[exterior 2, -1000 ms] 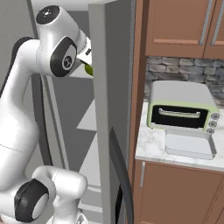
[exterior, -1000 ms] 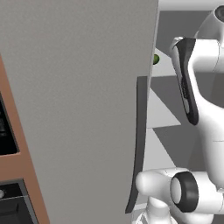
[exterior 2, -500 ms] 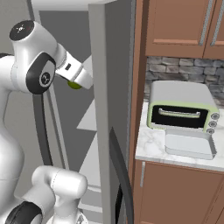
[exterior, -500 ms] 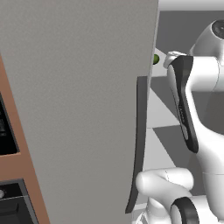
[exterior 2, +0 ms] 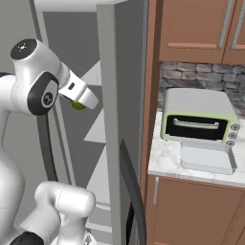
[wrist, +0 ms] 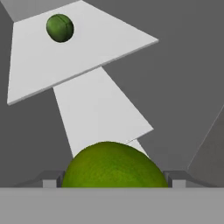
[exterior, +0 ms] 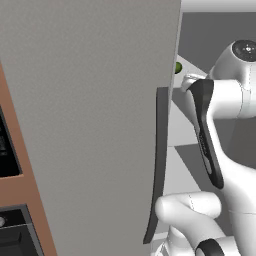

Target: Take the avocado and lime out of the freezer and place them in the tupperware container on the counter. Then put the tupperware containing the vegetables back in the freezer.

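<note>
Claw (wrist: 114, 181) was clamped on the lime (wrist: 114, 165), jaws spread wide around it; in the hand view the bright yellow-green ball sat right between the two tips at the bottom. In the right base view the lime (exterior 2: 78, 105) peeked out just under the arm's wrist, inside the open freezer (exterior 2: 107, 95), in front of its white shelves. In the left base view a sliver of the avocado (exterior: 178, 67) showed past the edge of the freezer door (exterior: 90, 125), next to the long dark handle (exterior: 158, 160). Avocado (wrist: 60, 28) was well apart from the claw, sitting on a white freezer shelf (wrist: 87, 48), darker dull green, near that shelf's far corner as the hand view had it. A second white shelf surface (wrist: 103, 111) lay between that shelf and the lime. Outside the freezer, the tupperware container (exterior 2: 208, 156) sat on the bench (exterior 2: 165, 158), just in front of the grey-and-green toaster oven (exterior 2: 198, 117), nothing visible in it. Brown cabinets (exterior 2: 191, 210) under the bench, more above, stone backsplash (exterior 2: 201, 76) behind the oven.
</note>
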Motion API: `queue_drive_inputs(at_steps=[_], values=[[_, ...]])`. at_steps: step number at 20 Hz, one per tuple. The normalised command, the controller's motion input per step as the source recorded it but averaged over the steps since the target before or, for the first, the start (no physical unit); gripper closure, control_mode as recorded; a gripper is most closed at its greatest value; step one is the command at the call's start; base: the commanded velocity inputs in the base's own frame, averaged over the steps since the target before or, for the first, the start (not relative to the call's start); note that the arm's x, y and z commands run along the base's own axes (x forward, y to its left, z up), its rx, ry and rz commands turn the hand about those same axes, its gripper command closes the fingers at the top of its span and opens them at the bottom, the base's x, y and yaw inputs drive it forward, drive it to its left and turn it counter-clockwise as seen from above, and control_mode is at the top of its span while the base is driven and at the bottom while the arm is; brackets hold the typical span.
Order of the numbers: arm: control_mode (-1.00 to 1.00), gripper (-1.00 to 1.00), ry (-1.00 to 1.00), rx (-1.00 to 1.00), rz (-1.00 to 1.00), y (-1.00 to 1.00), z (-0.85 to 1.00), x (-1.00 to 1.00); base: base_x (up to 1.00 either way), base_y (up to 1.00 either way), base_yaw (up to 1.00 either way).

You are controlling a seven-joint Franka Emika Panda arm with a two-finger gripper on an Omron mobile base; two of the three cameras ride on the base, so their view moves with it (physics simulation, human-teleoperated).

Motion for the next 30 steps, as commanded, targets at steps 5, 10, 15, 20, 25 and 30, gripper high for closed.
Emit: queue_drive_inputs(at_steps=[5, 10, 15, 20, 25, 30], values=[[1.0, 1.0, 0.04, 0.0, 0.01, 0.0, -0.08, -0.02, -0.33, 0.03, 0.0], [1.0, 1.0, 0.0, 0.0, 0.0, 0.0, 0.0, 0.0, -0.99, 0.25, 0.0], [1.0, 1.0, 0.0, 0.0, 0.0, 0.0, 0.0, 0.0, -1.0, 0.34, 0.0], [1.0, 1.0, 0.0, 0.0, 0.0, 0.0, 0.0, 0.0, -0.91, 0.25, 0.0], [1.0, 1.0, 0.0, 0.0, 0.0, 0.0, 0.0, 0.0, -0.44, -0.28, -0.05], [1.0, 1.0, 0.0, 0.0, 0.0, 0.0, 0.0, 0.0, -0.03, -0.8, -0.09]])
